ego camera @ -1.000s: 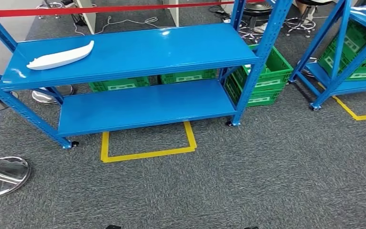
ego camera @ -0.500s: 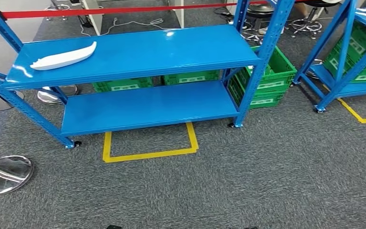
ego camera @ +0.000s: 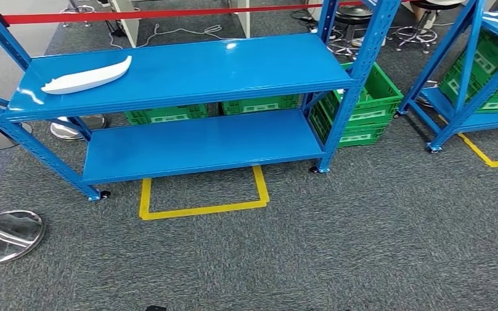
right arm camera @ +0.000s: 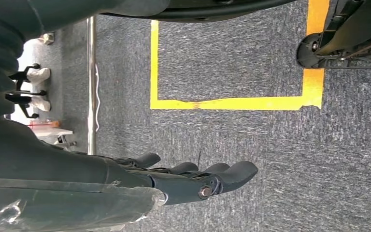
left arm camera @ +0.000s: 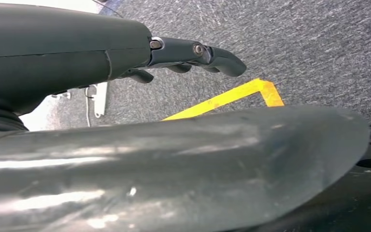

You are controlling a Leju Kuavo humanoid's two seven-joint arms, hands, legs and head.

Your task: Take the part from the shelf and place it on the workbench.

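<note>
Down at the robot's sides, left hand and right hand hang with fingers loosely extended, holding nothing; white part lies at the upper shelf's left end, well beyond reach, so walking up comes first.

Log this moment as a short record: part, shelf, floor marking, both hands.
part: white part lying on the upper board, toward its left end
shelf: blue shelf, two boards, lower board bare
crates: green crates behind and beside the shelf
floor marking: yellow tape outline on grey carpet in front of the shelf
left hand: holds nothing
right hand: holds nothing, fingers extended
</note>
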